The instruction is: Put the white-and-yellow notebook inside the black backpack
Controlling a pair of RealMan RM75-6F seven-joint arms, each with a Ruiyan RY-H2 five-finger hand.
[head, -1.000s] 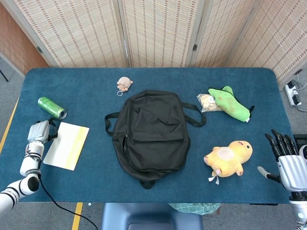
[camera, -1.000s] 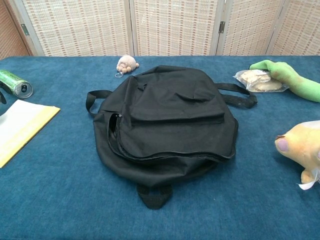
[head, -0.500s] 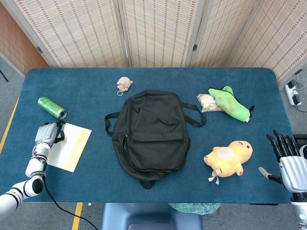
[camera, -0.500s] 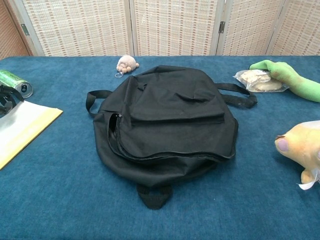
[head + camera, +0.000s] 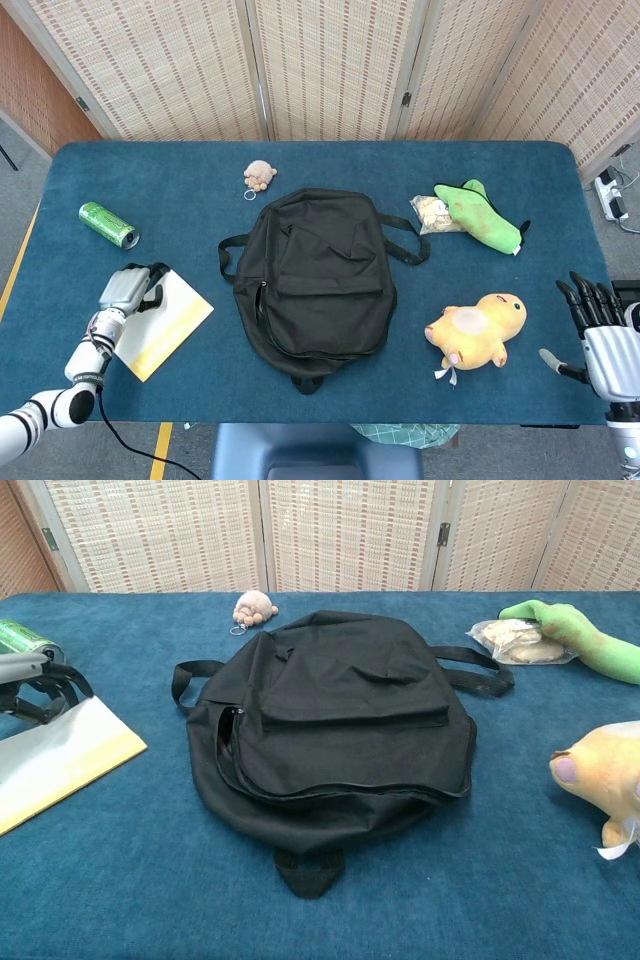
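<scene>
The black backpack (image 5: 315,285) lies flat in the middle of the blue table, also seen in the chest view as the backpack (image 5: 340,720), with a small gap at its left side seam. The white-and-yellow notebook (image 5: 165,325) lies to its left, turned at an angle, its yellow strip toward the backpack; in the chest view the notebook (image 5: 60,760) looks tipped up at its far edge. My left hand (image 5: 128,290) grips the notebook's far left corner, fingers (image 5: 50,685) curled over the edge. My right hand (image 5: 598,338) hovers open off the table's right front corner.
A green can (image 5: 108,224) lies behind the notebook. A small beige plush (image 5: 259,176) sits behind the backpack. A green plush (image 5: 480,215) and a snack bag (image 5: 432,212) lie at the back right, a yellow duck plush (image 5: 478,330) at the front right.
My left hand has dragged the notebook right toward the backpack, turning it and tipping its edge up. The right hand has barely moved.
</scene>
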